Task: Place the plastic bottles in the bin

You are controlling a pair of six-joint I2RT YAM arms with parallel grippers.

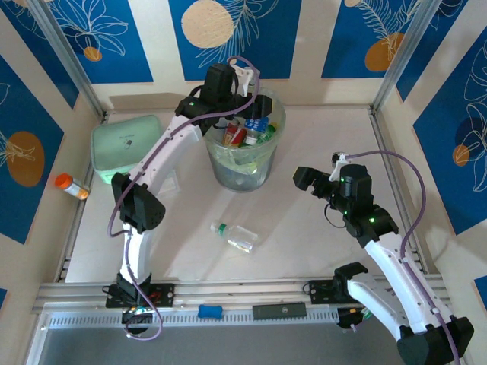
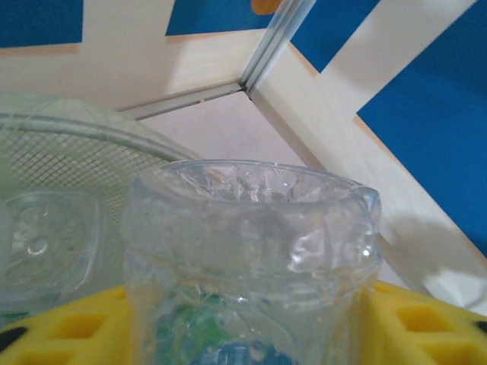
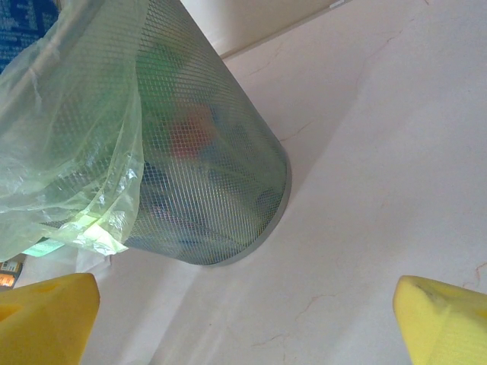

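Note:
My left gripper hovers over the bin, opening around a clear plastic bottle. The bottle's crumpled base faces the left wrist camera, between the yellow fingers, with the bin's mesh wall behind it. Several bottles with blue and red labels lie inside the bin. One clear bottle with a green cap lies on the table in front of the bin. My right gripper stands open to the right of the bin, which appears as a mesh wall with its green liner; nothing is between the pads.
A mint green zip case lies left of the bin. A small orange-capped vial rests by the left wall. Metal rails edge the table on the sides and the front.

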